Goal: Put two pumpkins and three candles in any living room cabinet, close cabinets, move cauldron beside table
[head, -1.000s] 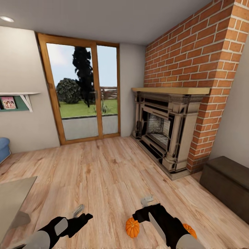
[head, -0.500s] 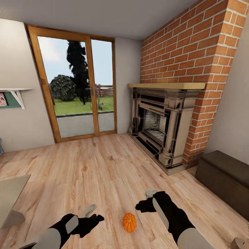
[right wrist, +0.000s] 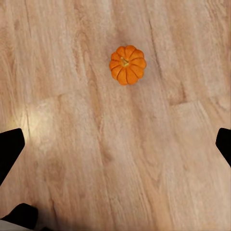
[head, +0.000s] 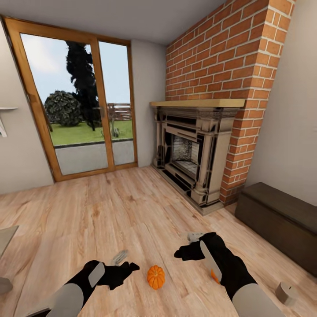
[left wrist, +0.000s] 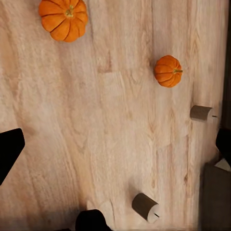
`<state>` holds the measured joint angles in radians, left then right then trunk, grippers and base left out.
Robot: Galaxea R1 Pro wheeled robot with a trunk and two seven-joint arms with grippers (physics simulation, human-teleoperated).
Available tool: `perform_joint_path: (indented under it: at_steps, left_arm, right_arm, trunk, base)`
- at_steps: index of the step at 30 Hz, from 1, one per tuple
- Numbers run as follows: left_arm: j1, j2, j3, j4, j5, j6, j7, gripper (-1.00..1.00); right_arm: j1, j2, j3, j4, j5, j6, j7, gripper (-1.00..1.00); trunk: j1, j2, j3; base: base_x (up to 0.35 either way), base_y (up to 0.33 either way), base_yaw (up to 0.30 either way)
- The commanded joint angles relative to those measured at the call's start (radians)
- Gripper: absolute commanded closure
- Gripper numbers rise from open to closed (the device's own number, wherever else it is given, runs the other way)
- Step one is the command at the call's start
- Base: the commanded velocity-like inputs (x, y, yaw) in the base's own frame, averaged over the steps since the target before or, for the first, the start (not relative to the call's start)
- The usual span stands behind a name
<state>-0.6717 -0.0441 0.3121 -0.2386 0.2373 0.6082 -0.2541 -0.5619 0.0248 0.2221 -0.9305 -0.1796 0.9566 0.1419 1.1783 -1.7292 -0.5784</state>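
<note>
Head view first: pumpkin (head: pixel 156 277) on the wooden floor (head: pixel 132 207) low in the frame, between the left gripper (head: pixel 119 256) at lower left and the right gripper (head: pixel 193 237) at lower right centre. A sliver of orange, likely the second pumpkin (head: pixel 215 277), peeks from behind the right forearm. One candle (head: pixel 286 293) stands in the lower right corner, near the low dark box (head: pixel 281 220) at the right edge. Neither hand holds anything.

Left wrist view: two pumpkins, one at upper left (left wrist: pixel 63 19) and one at upper right (left wrist: pixel 168 70), well apart, with one candle (left wrist: pixel 201 112) at right and another (left wrist: pixel 145 207) at the bottom, both standing upright. Dark finger tips sit at the frame's far edges, so the jaws are spread wide.

Right wrist view: a single pumpkin (right wrist: pixel 127 64), stem up, in the upper middle; the fingers stand wide apart at both lower edges.

Judging from this, the pick calls for descending straight over a pumpkin with the stem centred between the fingers (round, ribbed things roll), closing across its widest part.
</note>
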Motion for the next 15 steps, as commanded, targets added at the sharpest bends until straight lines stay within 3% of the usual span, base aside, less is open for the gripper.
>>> perform_joint_path:
  at_steps: [1,8,15]
  left_arm:
    - [0.0,0.0,0.004,-0.004,0.003,0.011,-0.009,-1.0]
    - [-0.02,0.004,0.004,-0.012,0.002,0.025,-0.117,-1.0]
    - [-0.038,0.008,0.004,-0.014,0.001,0.026,-0.128,-1.0]
  right_arm:
    - [-0.001,-0.004,0.0,-0.005,-0.001,0.006,0.007,-1.0]
    - [-0.001,-0.021,-0.002,-0.072,-0.001,0.04,0.032,-1.0]
    - [-0.001,-0.022,-0.026,-0.1,0.0,0.081,0.033,-1.0]
  trunk:
    - [0.004,-0.008,-0.006]
    - [0.031,-0.057,-0.037]
    - [0.058,-0.106,-0.061]
  base:
    - [0.0,0.0,-0.189]
    - [0.0,0.0,-0.183]
    - [0.0,0.0,-0.046]
